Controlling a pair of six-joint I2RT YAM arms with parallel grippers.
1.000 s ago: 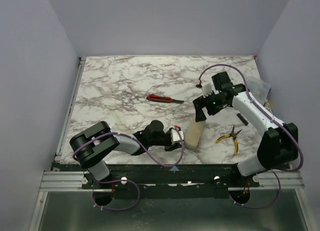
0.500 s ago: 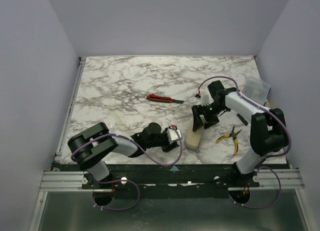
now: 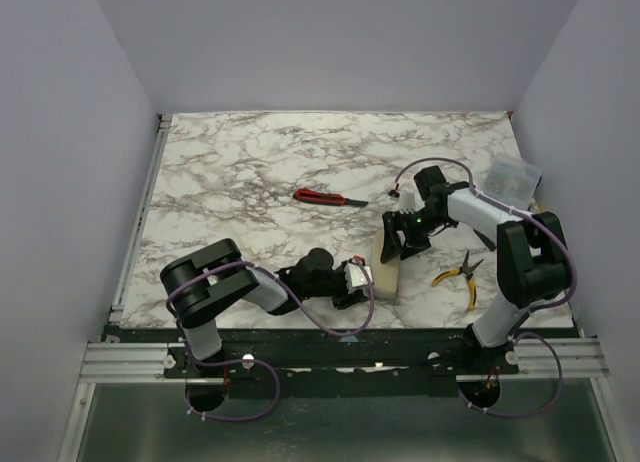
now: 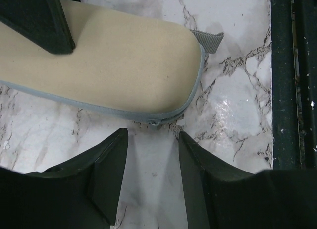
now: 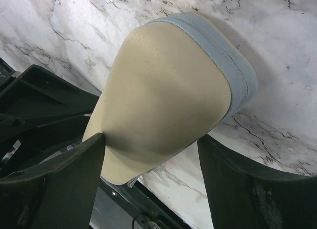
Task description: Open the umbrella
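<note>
Your umbrella lies folded in its beige sleeve on the marble table, right of centre, with its near end close to the black rail along the near edge. You have little room on that side. Your left gripper sits low at the umbrella's left flank, jaws partly parted with only marble between them. Their tips stop just short of the grey piping. Your right gripper is at the middle of the sleeve, over its right side, with its jaws wide. One finger touches the sleeve and the other sits right at its edge, so you cannot tell whether it has a real hold. The yellow pliers lie near on the right. The red cutter lies farther off, to the left and well apart. Bare marble runs left and far from you
</note>
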